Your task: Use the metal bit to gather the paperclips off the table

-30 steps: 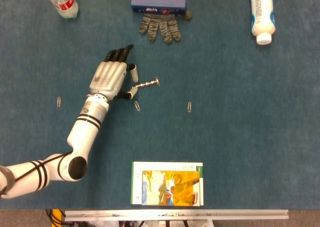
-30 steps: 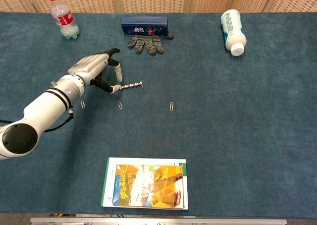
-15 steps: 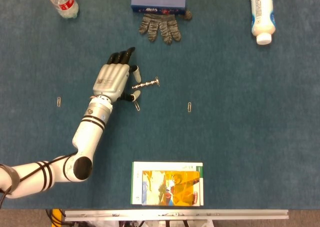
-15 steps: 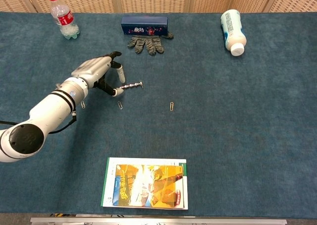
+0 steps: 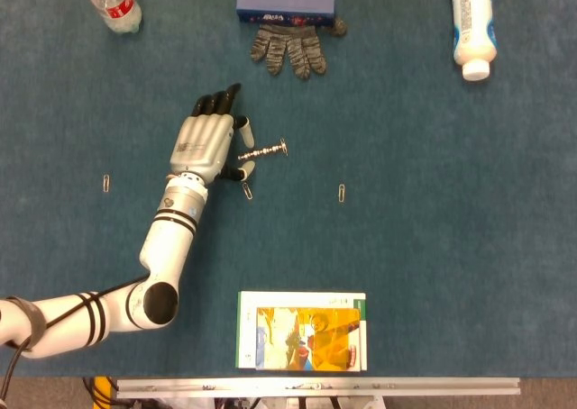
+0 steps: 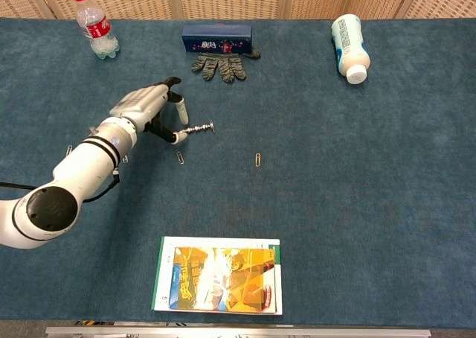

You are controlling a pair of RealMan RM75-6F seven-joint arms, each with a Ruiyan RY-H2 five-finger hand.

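The metal bit (image 5: 263,151) (image 6: 198,129) lies on the blue table, a short ridged rod with a flat disc at its right end. My left hand (image 5: 206,141) (image 6: 146,105) lies palm down just left of it. Its thumb (image 6: 174,137) touches the bit's left end and a finger (image 6: 181,115) hangs apart above the bit, so nothing is gripped. One paperclip (image 5: 247,191) (image 6: 181,158) lies just below the thumb, another paperclip (image 5: 342,193) (image 6: 258,160) sits further right, and a third paperclip (image 5: 106,183) lies left of the forearm. My right hand shows in neither view.
A grey glove (image 5: 288,47) and a dark blue box (image 5: 285,5) lie at the back. A water bottle (image 5: 114,4) stands back left, a white bottle (image 5: 472,22) lies back right. A book (image 5: 302,330) rests at the front edge.
My left hand and forearm have slid slightly to the right, with the thumb still against the bit's left end. The bit and the paperclips have not moved.
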